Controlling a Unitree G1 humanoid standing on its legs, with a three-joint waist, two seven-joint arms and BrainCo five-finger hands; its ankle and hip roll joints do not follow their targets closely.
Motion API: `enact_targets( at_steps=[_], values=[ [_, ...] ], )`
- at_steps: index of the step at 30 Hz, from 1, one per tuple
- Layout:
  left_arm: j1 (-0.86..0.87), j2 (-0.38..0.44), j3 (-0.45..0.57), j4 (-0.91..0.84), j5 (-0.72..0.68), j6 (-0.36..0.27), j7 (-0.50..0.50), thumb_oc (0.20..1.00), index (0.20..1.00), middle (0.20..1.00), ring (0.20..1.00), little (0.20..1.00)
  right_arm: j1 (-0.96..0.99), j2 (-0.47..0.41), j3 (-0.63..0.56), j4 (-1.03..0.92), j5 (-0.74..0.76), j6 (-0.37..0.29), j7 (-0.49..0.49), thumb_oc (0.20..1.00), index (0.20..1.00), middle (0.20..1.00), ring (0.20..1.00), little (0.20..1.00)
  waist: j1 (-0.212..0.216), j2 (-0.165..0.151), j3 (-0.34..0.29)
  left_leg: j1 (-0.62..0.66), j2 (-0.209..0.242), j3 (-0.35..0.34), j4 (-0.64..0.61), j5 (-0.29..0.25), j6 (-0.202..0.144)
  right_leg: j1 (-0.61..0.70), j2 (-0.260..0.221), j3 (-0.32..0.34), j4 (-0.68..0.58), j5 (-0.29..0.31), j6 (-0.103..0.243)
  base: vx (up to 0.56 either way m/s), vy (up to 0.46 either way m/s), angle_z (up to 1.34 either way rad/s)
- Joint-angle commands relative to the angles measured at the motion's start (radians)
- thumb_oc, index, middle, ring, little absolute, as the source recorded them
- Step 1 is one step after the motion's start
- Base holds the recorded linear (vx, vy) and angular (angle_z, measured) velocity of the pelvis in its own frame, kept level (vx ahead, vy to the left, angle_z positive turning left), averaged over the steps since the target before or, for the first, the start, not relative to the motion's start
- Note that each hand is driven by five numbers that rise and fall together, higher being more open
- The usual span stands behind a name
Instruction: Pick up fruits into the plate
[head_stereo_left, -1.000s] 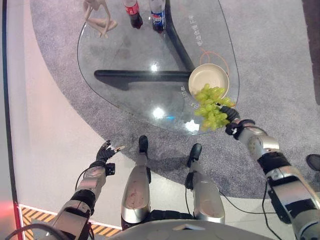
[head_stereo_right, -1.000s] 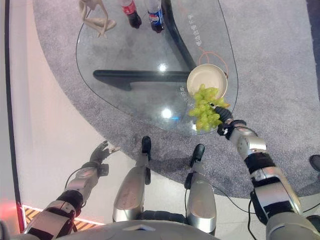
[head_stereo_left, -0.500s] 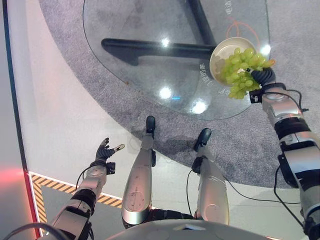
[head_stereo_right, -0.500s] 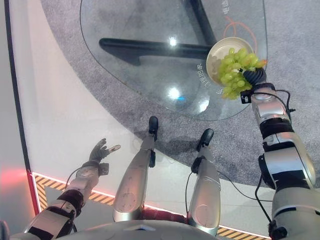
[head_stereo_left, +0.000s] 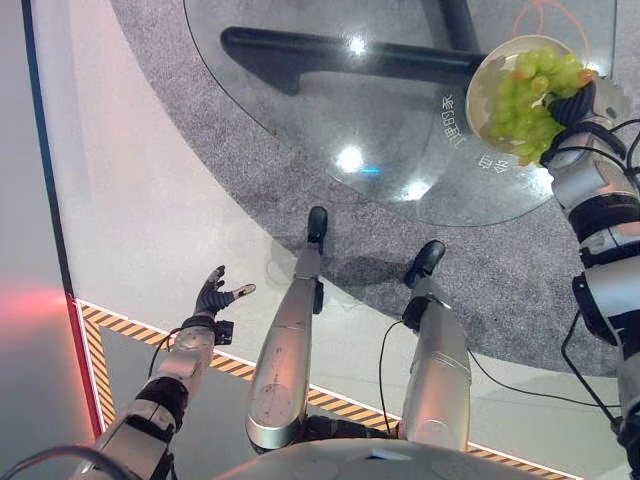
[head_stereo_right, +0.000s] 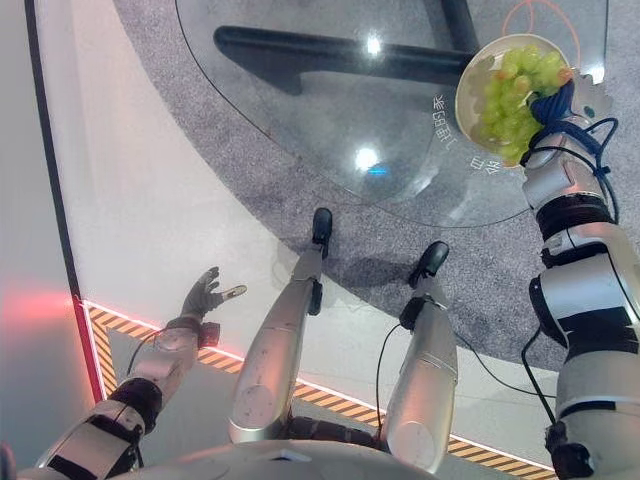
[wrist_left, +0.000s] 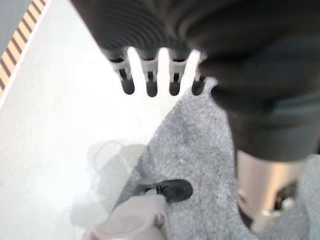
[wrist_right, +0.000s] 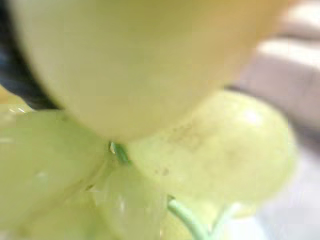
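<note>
Right against robot hand (head_stereo_left: 580, 100): grapes (head_stereo_left: 525, 95).

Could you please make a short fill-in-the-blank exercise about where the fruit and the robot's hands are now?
1. The grapes are ____ in colour.
2. The bunch hangs over the cream ____ on the glass table.
3. The bunch is at the robot's ____ hand.
4. The left hand hangs over the floor with fingers ____ and holds nothing.

Missing words: green; plate; right; open

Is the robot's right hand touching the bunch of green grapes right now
Touching. In the left eye view the right hand sits against the bunch of green grapes over the cream round plate; the right wrist view shows grapes pressed right up to the camera.
</note>
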Motion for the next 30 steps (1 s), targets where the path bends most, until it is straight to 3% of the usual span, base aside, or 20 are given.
enact_targets(
  at_steps=[1, 2, 3, 9, 11, 12, 14, 19, 20, 21, 22, 25, 30],
  values=[
    [0.103, 0.027, -0.034, -0.033, -0.03, -0.013, 0.003, 1.0, 1.0, 1.0, 1.0, 1.0, -0.023, -0.131, 0.105, 0.058, -0.111, 0.082, 0.019, 0.2, 0.2, 0.2, 0.2, 0.2, 0.004, 0.087, -0.025, -0.04, -0.107, 0.016, 0.119, -0.176, 0.057, -0.03, 0.085, -0.009, 0.108, -0.127, -0.031, 0.0, 0.0, 0.0],
    [0.11, 0.03, -0.034, -0.04, -0.031, -0.008, 0.002, 1.0, 1.0, 1.0, 1.0, 1.0, -0.024, -0.133, 0.109, 0.065, -0.115, 0.087, 0.015, 0.711, 0.711, 0.711, 0.711, 0.711, 0.006, 0.091, -0.025, -0.039, -0.109, 0.014, 0.119, -0.176, 0.057, -0.031, 0.085, -0.008, 0.111, -0.129, -0.032, 0.0, 0.0, 0.0],
    [0.116, 0.03, -0.034, -0.043, -0.031, -0.006, 0.002, 1.0, 1.0, 1.0, 1.0, 1.0, -0.024, -0.136, 0.108, 0.07, -0.12, 0.086, 0.009, 1.0, 1.0, 1.0, 1.0, 1.0, 0.006, 0.097, -0.025, -0.039, -0.111, 0.012, 0.118, -0.175, 0.057, -0.033, 0.085, -0.005, 0.111, -0.131, -0.033, 0.02, 0.021, 0.04],
    [0.128, 0.033, -0.031, -0.065, -0.021, 0.005, -0.004, 1.0, 1.0, 1.0, 1.0, 1.0, -0.031, -0.147, 0.106, 0.065, -0.127, 0.039, -0.063, 1.0, 1.0, 1.0, 1.0, 1.0, 0.006, 0.106, -0.025, -0.041, -0.117, 0.011, 0.123, -0.175, 0.057, -0.036, 0.088, 0.001, 0.112, -0.132, -0.036, 0.01, 0.013, 0.03],
    [0.13, 0.034, -0.029, -0.072, -0.022, 0.01, -0.003, 1.0, 1.0, 1.0, 1.0, 1.0, -0.022, -0.153, 0.086, 0.052, -0.115, -0.049, -0.127, 1.0, 1.0, 1.0, 1.0, 1.0, 0.004, 0.104, -0.025, -0.04, -0.117, 0.011, 0.126, -0.176, 0.056, -0.035, 0.089, 0.003, 0.112, -0.131, -0.035, 0.0, 0.0, 0.0],
    [0.13, 0.034, -0.029, -0.072, -0.022, 0.011, -0.004, 1.0, 1.0, 1.0, 1.0, 1.0, -0.021, -0.153, 0.085, 0.051, -0.116, -0.055, -0.13, 1.0, 1.0, 1.0, 1.0, 1.0, 0.004, 0.104, -0.025, -0.04, -0.117, 0.011, 0.126, -0.176, 0.056, -0.034, 0.089, 0.003, 0.112, -0.131, -0.035, 0.0, 0.0, 0.0],
    [0.128, 0.037, -0.031, -0.076, -0.019, 0.021, 0.003, 1.0, 1.0, 1.0, 1.0, 1.0, -0.017, -0.153, 0.078, 0.004, -0.109, -0.174, -0.181, 1.0, 1.0, 1.0, 1.0, 1.0, 0.001, 0.102, -0.025, -0.036, -0.117, 0.01, 0.123, -0.174, 0.055, -0.033, 0.091, 0.004, 0.108, -0.129, -0.033, 0.0, 0.0, 0.0],
    [0.129, 0.03, -0.012, -0.049, -0.019, 0.03, 0.0, 1.0, 1.0, 1.0, 1.0, 1.0, 0.045, -0.136, 0.064, -0.146, -0.1, -0.393, -0.235, 1.0, 1.0, 1.0, 1.0, 1.0, -0.012, 0.084, -0.025, -0.016, -0.115, 0.009, 0.119, -0.18, 0.053, -0.017, 0.103, 0.009, 0.102, -0.129, -0.032, -0.02, 0.002, 0.0],
    [0.114, 0.027, -0.004, -0.039, -0.02, 0.03, -0.001, 1.0, 1.0, 1.0, 1.0, 1.0, 0.049, -0.133, 0.059, -0.169, -0.109, -0.42, -0.251, 1.0, 1.0, 1.0, 1.0, 1.0, -0.013, 0.081, -0.025, -0.038, -0.112, 0.01, 0.111, -0.147, 0.058, -0.033, 0.106, -0.004, 0.083, -0.092, -0.041, 0.0, 0.0, 0.0],
    [0.125, 0.026, -0.009, -0.036, -0.02, 0.03, -0.001, 1.0, 1.0, 1.0, 1.0, 1.0, 0.065, -0.129, 0.06, -0.172, -0.111, -0.43, -0.255, 1.0, 1.0, 1.0, 1.0, 1.0, -0.015, 0.078, -0.025, -0.008, -0.114, 0.008, 0.116, -0.181, 0.054, -0.01, 0.106, 0.009, 0.098, -0.127, -0.032, -0.08, 0.013, 0.02],
    [0.109, 0.023, 0.0, -0.025, -0.013, 0.035, -0.003, 1.0, 1.0, 1.0, 1.0, 1.0, 0.077, -0.122, 0.053, -0.192, -0.12, -0.464, -0.273, 1.0, 1.0, 1.0, 1.0, 1.0, -0.018, 0.074, -0.025, -0.027, -0.113, 0.009, 0.108, -0.15, 0.058, -0.021, 0.11, -0.003, 0.077, -0.091, -0.04, -0.02, -0.006, 0.04],
    [0.09, 0.005, 0.018, 0.043, -0.006, 0.011, -0.014, 1.0, 1.0, 1.0, 1.0, 1.0, 0.158, -0.085, 0.037, -0.272, -0.103, -0.543, -0.291, 1.0, 1.0, 1.0, 1.0, 1.0, -0.035, 0.045, -0.025, 0.019, -0.105, 0.014, 0.093, -0.155, 0.054, 0.024, 0.12, 0.0, 0.048, -0.085, -0.036, -0.06, -0.004, 0.04],
    [0.044, -0.005, 0.049, 0.111, 0.024, 0.024, -0.001, 1.0, 1.0, 1.0, 1.0, 1.0, 0.307, -0.012, -0.024, -0.3, -0.033, -0.609, -0.238, 1.0, 1.0, 1.0, 1.0, 1.0, -0.06, 0.001, -0.025, 0.111, -0.085, 0.027, 0.068, -0.167, 0.049, 0.113, 0.125, 0.001, 0.012, -0.08, -0.029, -0.05, -0.002, 0.01]
  ],
)
